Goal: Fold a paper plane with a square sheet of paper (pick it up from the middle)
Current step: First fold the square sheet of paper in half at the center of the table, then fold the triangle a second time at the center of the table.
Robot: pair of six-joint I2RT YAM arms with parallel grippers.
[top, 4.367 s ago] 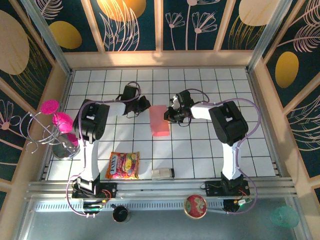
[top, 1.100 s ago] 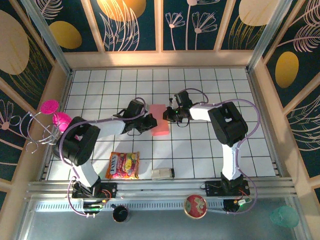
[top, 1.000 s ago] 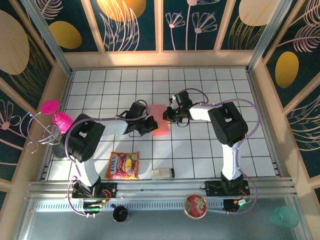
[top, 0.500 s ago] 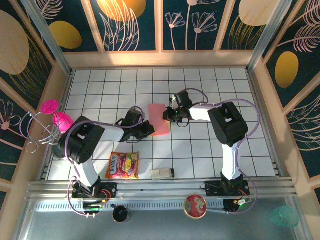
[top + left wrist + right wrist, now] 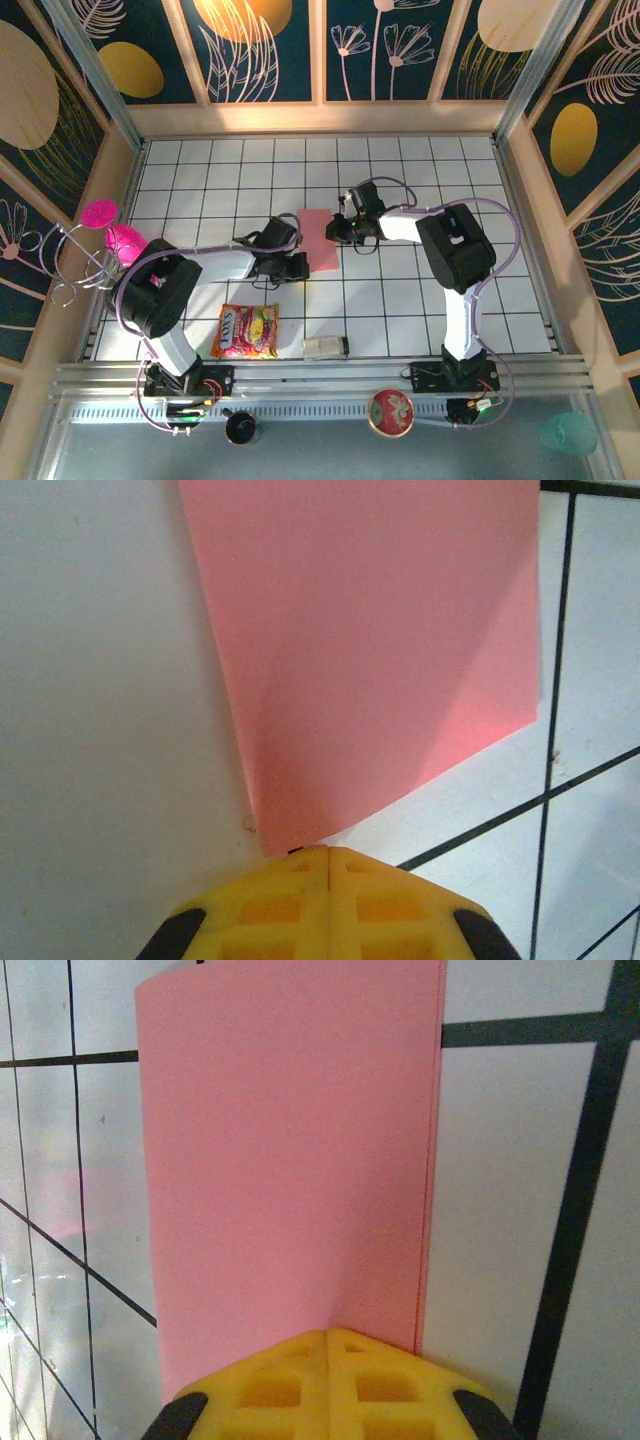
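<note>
- At the far left, beside the white tiled counter, stand magenta round pieces on silver wire loops.
- The left arm reaches right across the counter, low over the tiles.
- The left tool has its yellow fingers pressed together with no gap. In the left wrist view its tip sits right at the sheet's near corner. Whether it touches that corner I cannot tell.
- An orange-yellow snack packet lies flat on the tiles nearer the arm bases, well apart from the sheet.
- The salmon-pink sheet of thin paper lies flat at the middle of the counter, between the 2 tools. It is a narrow rectangle, longer than it is wide.
- In the left wrist view the sheet shows a faint diagonal shadow edge.
- In the right wrist view the sheet shows 2 layers along its right edge.
- The right tool is at the sheet's right side, its fingers also closed tight. Its tip covers the sheet's near edge. I cannot tell whether it pinches the paper or only lies over it.
- The right arm bends in from the right.
</note>
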